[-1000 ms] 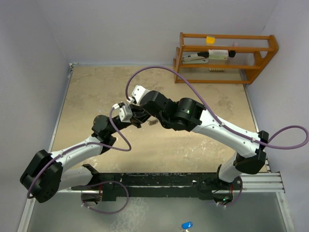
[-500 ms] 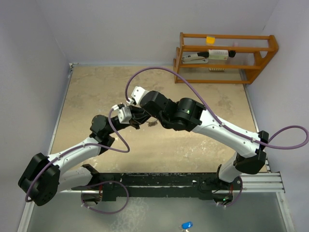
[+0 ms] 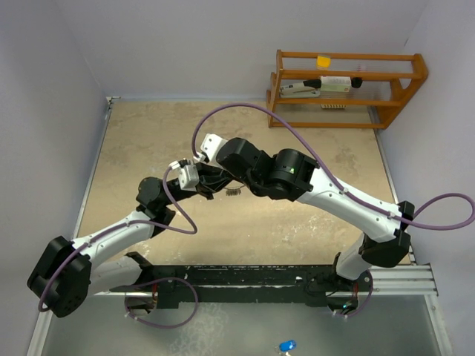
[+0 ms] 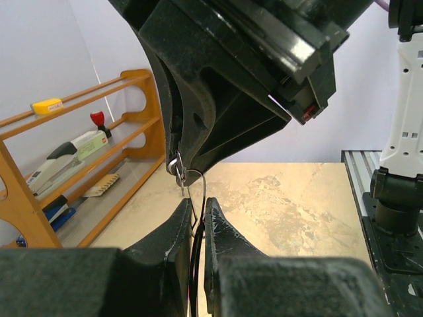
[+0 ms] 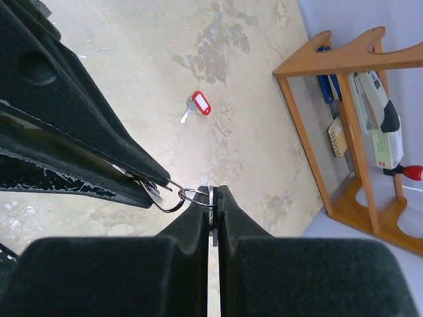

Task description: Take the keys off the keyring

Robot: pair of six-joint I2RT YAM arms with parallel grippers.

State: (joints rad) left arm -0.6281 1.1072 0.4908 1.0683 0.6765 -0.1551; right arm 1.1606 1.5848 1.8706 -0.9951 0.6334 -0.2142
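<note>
My two grippers meet above the middle of the table. My left gripper (image 3: 206,182) (image 4: 197,206) is shut on the lower part of the thin silver keyring (image 4: 204,187). The keyring's loop (image 5: 170,210) hooks into a small ring pinched by my right gripper (image 3: 217,176) (image 5: 213,191). A dark piece sits below that ring, apparently the black key; its tag is hidden between the fingers. The right gripper is shut. The red key (image 5: 197,104) lies loose on the table, hidden beneath my arms in the top view (image 3: 232,193).
A wooden rack (image 3: 349,89) stands at the back right with a stapler (image 4: 63,158), a yellow item and other small tools. The metal base rail (image 3: 297,278) runs along the near edge. Grey walls close the left and back.
My left arm has drawn slightly to the left, stretching the keyring between the two grippers. The right arm and the red key have hardly moved.
</note>
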